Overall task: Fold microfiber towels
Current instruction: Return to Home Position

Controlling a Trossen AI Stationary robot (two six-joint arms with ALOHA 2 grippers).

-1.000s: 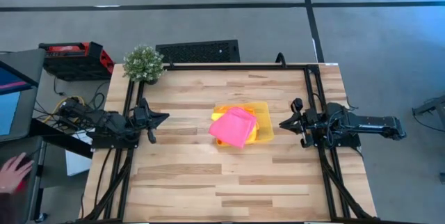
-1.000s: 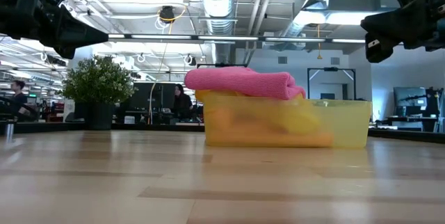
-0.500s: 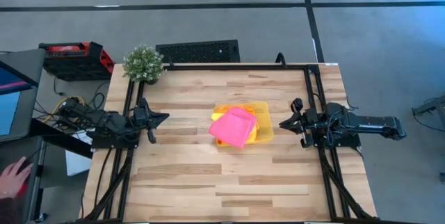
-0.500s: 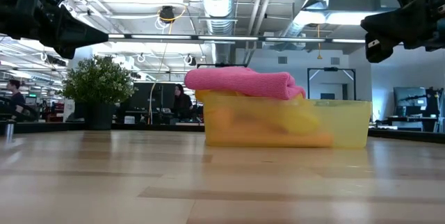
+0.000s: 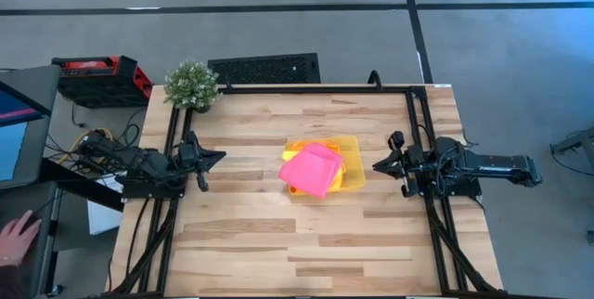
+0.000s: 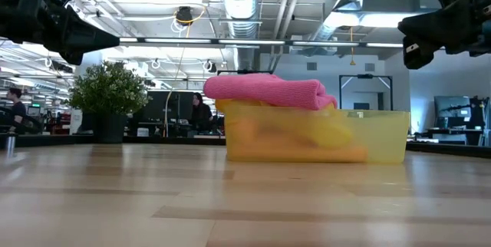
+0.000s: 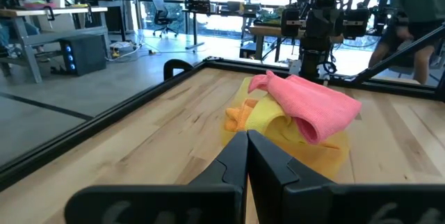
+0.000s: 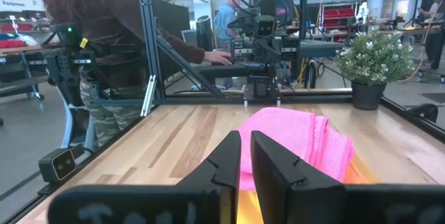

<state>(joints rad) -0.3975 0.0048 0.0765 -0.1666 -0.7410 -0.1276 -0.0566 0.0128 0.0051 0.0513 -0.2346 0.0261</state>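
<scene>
At the left middle of the high view, the left gripper hangs over the edge of the pale wooden table. Its two dark fingers are pressed together and hold nothing.

In the middle of the table sits the see-through yellow plastic tray. The soft hot pink microfiber towel lies folded on top of the pile in it, and one side hangs a little over the tray's left rim. Under it, the left wrist view shows a bit of a soft orange microfiber towel and a soft bright yellow microfiber towel.

These cloths look light, floppy and a bit fuzzy, so they would likely not slip from a pinch. But a folded one could fall open if pulled by one loose corner. The best place to hold the pink one is likely the thick folded edge, with all the layers pinched at once.

At the right middle, the right gripper hangs over the table's right edge, well apart from the tray. Its fingers are slightly open, with nothing between them.
</scene>
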